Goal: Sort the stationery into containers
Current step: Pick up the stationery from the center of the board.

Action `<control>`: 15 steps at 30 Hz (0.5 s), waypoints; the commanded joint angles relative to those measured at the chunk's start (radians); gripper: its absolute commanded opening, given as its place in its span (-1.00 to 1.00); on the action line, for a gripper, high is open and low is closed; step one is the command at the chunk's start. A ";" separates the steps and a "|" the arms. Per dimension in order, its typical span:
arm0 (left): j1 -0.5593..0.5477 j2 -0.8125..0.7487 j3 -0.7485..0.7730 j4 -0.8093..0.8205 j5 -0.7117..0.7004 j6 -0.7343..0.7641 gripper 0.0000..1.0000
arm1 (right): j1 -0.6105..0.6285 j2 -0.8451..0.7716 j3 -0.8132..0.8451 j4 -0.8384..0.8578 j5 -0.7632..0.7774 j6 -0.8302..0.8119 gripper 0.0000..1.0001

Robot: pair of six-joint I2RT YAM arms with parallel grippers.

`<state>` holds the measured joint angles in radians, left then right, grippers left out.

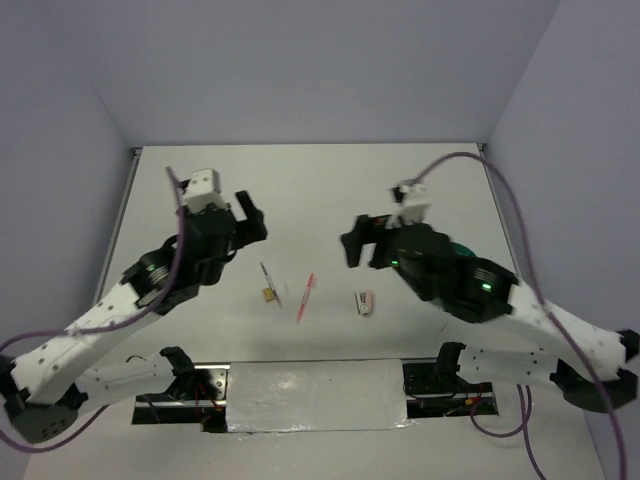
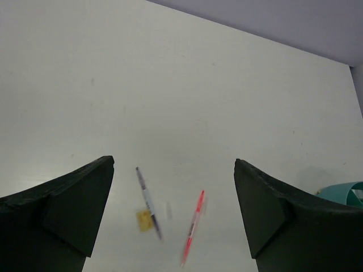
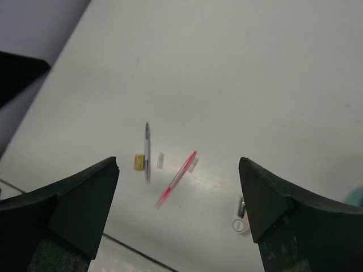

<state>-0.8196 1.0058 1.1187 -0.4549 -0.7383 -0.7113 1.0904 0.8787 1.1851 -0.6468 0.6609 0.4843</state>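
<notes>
Found left gripper (image 1: 252,218) and right gripper (image 1: 360,240) both spread wide, grasping nothing, poised over the table (image 1: 320,190). Saw grey pen (image 1: 268,280), yellow block (image 1: 268,295) just beside it, red pen (image 1: 305,297) and stapler (image 1: 364,302) lying between them. Glimpsed teal cup (image 2: 340,191) beneath the right arm.

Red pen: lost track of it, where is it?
Top view, near the centre: the red pen lies between the grey pen (left) and the mini stapler (right).
</notes>
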 commanded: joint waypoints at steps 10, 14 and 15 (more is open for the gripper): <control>0.004 -0.548 -0.087 -0.361 -0.078 0.162 0.99 | 0.178 1.005 0.430 0.171 -0.218 0.045 0.57; 0.005 -0.690 -0.195 -0.312 -0.107 0.133 0.99 | 0.175 1.143 0.487 0.168 -0.231 0.071 0.36; 0.005 -0.717 -0.189 -0.330 -0.114 0.119 0.99 | 0.177 1.158 0.505 0.158 -0.231 0.077 0.36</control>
<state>-0.8146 0.3527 0.9436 -0.8066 -0.8112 -0.6098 1.2781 2.0239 1.6077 -0.4843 0.4259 0.5301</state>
